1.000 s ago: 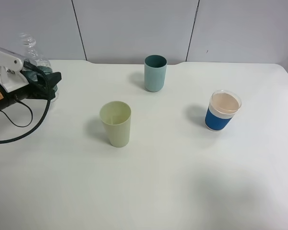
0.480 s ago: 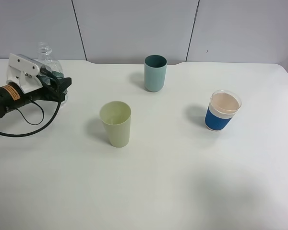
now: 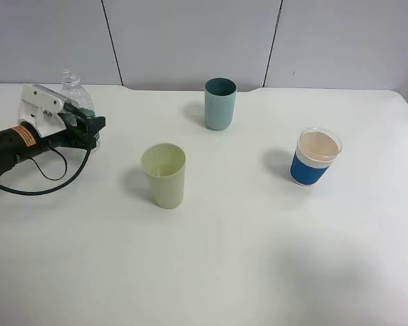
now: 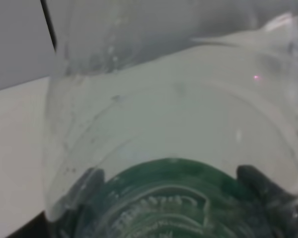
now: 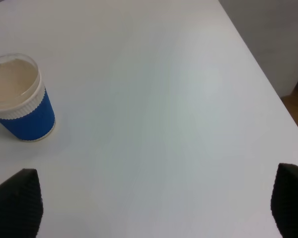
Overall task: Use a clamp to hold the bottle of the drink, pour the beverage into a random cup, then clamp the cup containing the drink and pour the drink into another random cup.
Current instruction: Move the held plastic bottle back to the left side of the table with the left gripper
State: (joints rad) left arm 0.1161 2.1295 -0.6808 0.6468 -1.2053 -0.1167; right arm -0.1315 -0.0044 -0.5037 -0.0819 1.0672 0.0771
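Three cups on plain white table [image 3: 224, 272], grey panelled wall [image 3: 190, 41] behind: pale yellow-green tumbler [image 3: 164, 175] left of centre, teal cup [image 3: 220, 103] farther back, blue-sleeved white cup [image 3: 315, 157] well to the right. Far left, near back edge: bottle [image 3: 75, 92] held about upright, long axis near vertical, neck up. Clamped on its green label band: left gripper [image 3: 92, 132]. Over bare table beside blue-sleeved cup: right gripper [image 5: 151, 213], jaws spread wide, holding nothing.

three cups [image 3: 163, 175] [image 3: 219, 103] [image 3: 315, 157], one bottle [image 3: 75, 89]
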